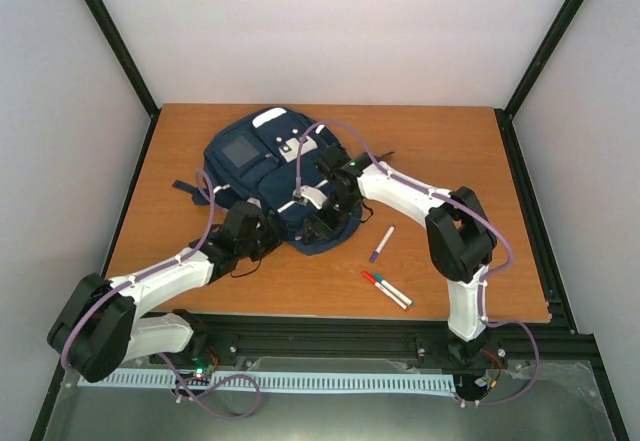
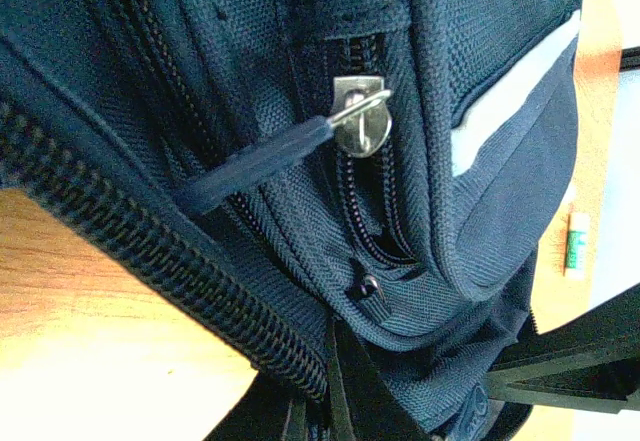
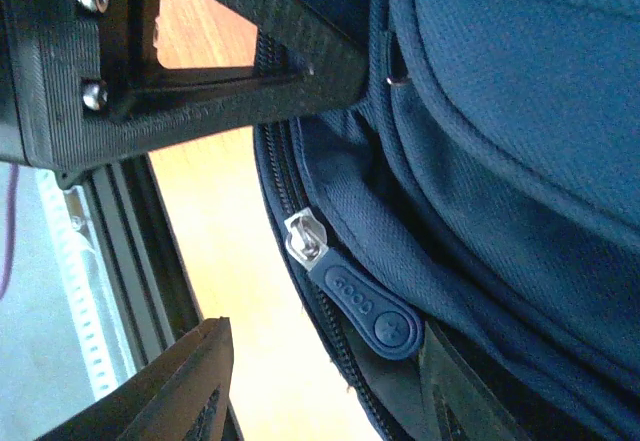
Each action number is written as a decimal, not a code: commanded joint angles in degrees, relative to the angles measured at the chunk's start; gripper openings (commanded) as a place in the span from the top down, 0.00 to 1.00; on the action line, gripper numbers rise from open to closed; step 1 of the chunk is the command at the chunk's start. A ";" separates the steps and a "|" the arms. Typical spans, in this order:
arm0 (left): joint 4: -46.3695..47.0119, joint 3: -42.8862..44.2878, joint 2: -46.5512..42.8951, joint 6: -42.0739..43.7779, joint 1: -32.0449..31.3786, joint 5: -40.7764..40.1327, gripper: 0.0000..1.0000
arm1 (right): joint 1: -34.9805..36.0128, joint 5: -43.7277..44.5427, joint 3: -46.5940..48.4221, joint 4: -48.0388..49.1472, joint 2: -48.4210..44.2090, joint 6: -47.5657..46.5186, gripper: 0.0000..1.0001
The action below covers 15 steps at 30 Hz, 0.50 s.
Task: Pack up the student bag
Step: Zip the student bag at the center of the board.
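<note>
While two markers [image 1: 386,289] and a purple marker [image 1: 381,244] lie on the table [image 1: 460,151] nearest the arm bases, the right gripper [image 1: 325,226] just beyond them stands with its jaws spread, a rubber zipper pull [image 3: 365,306] lying free near them. The left gripper [image 1: 268,239] beside it is pressed together, and it seems to pinch the bag's zipped edge. Both meet the near edge of the student bag [image 1: 250,156], which lies flat left of centre, reaching toward the far side.

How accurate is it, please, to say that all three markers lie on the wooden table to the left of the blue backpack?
Only the side is wrong. The top external view shows the purple marker and the other two markers lying on the wooden table to the right of the blue backpack, not its left.
</note>
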 commanded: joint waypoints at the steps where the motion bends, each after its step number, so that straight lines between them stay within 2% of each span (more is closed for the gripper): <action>1: 4.95 0.82 -0.46 1.56 0.72 -0.86 0.99 | 0.07 -6.67 3.06 -0.41 2.23 0.81 0.48; 5: 4.97 0.54 -0.68 1.47 0.72 -0.96 0.99 | 0.05 -7.99 4.09 -0.05 2.32 1.50 0.51; 12: 5.05 0.44 -0.75 1.38 0.72 -1.05 0.99 | -0.30 -9.58 3.46 0.67 1.20 2.13 0.62; 15: 5.19 0.60 -0.58 1.32 0.72 -0.91 0.99 | -0.30 -8.97 3.46 0.83 1.47 2.45 0.63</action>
